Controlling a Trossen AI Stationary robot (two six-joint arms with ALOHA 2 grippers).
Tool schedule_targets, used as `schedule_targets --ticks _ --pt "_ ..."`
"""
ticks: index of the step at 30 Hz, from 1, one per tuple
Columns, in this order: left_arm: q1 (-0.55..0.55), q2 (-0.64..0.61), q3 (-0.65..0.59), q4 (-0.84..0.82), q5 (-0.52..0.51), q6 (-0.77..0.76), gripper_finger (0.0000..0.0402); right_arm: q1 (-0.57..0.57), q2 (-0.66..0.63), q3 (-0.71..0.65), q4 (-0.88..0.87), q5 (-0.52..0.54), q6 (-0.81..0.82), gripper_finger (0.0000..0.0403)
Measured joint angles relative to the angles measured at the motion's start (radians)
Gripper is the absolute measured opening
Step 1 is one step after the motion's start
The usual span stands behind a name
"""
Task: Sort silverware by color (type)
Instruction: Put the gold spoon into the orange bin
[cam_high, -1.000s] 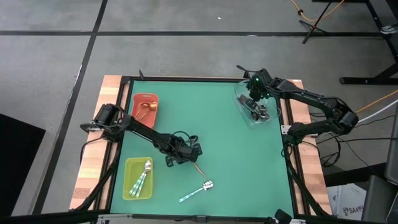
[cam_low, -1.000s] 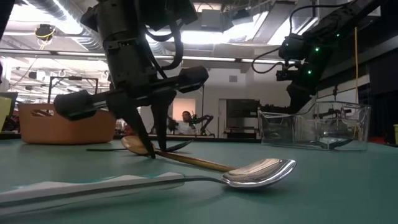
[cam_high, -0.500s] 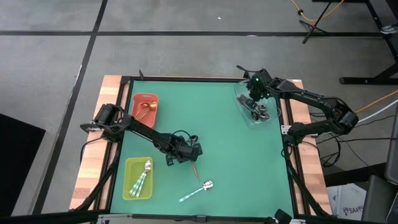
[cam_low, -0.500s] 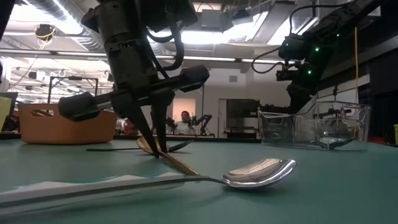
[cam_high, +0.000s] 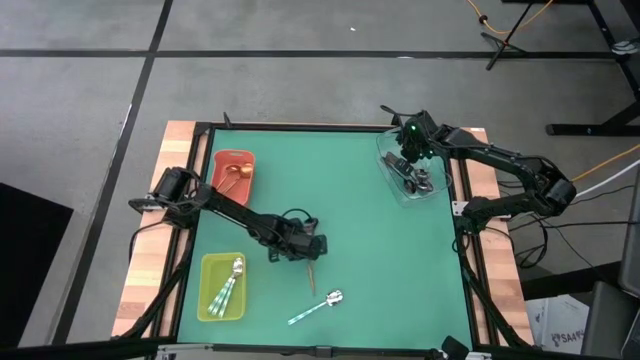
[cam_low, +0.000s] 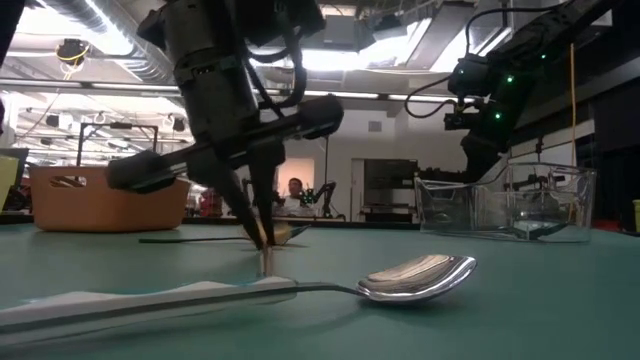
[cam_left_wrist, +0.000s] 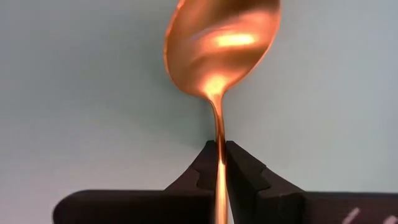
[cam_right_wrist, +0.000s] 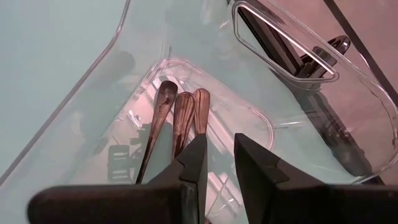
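Observation:
My left gripper (cam_high: 303, 247) stands mid-table, shut on a copper spoon (cam_high: 312, 270) whose bowl (cam_left_wrist: 221, 46) shows ahead of the fingers in the left wrist view. My right gripper (cam_high: 411, 160) hovers open over the clear tray (cam_high: 432, 188) at the table's right far corner, above several dark spoons (cam_right_wrist: 177, 118) lying on the tray floor. A mint-handled spoon (cam_high: 318, 305) lies flat on the table near the near edge, its silver bowl (cam_low: 415, 277) large in the low view. A dark spoon (cam_low: 200, 238) lies on the table behind the left gripper. My left gripper pinches the copper spoon's thin handle (cam_left_wrist: 219, 146) just behind the bowl, between its two fingers (cam_low: 250, 215), which come from above and point down. The handle runs on toward the table's near edge (cam_low: 267, 262). Whether the spoon is clear of the table I cannot tell.
A red tray (cam_high: 233, 172) with a copper spoon sits at the far left. A yellow-green tray (cam_high: 222, 287) holding mint-handled spoons sits at the near left. Open green mat lies between the arms. A person shows far off in the room (cam_low: 298, 190).
My left gripper has turned about on the spot and shifted slightly toward the table's right. The copper spoon has swung with it: its handle pointed slantwise toward the near right and now points straight at the near edge. The right arm has kept still.

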Motion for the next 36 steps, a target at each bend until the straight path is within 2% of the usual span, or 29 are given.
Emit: schedule_targets --ticks 17,20,25,36 --pt "0.011 -0.002 0.115 -0.018 -0.015 0.191 0.0010 0.000 0.000 0.000 0.000 0.000 0.000 0.0069" --pt "0.026 -0.002 0.148 -0.048 0.008 0.242 0.0010 0.000 0.000 0.000 0.000 0.000 0.000 0.0069" --pt "0.060 -0.002 0.228 -0.163 0.056 0.347 0.0010 0.000 0.000 0.000 -0.001 0.000 0.000 0.0069" --pt "0.147 -0.003 0.478 -0.602 0.070 0.573 0.0010 0.000 0.000 0.000 -0.031 0.000 0.000 0.0069"
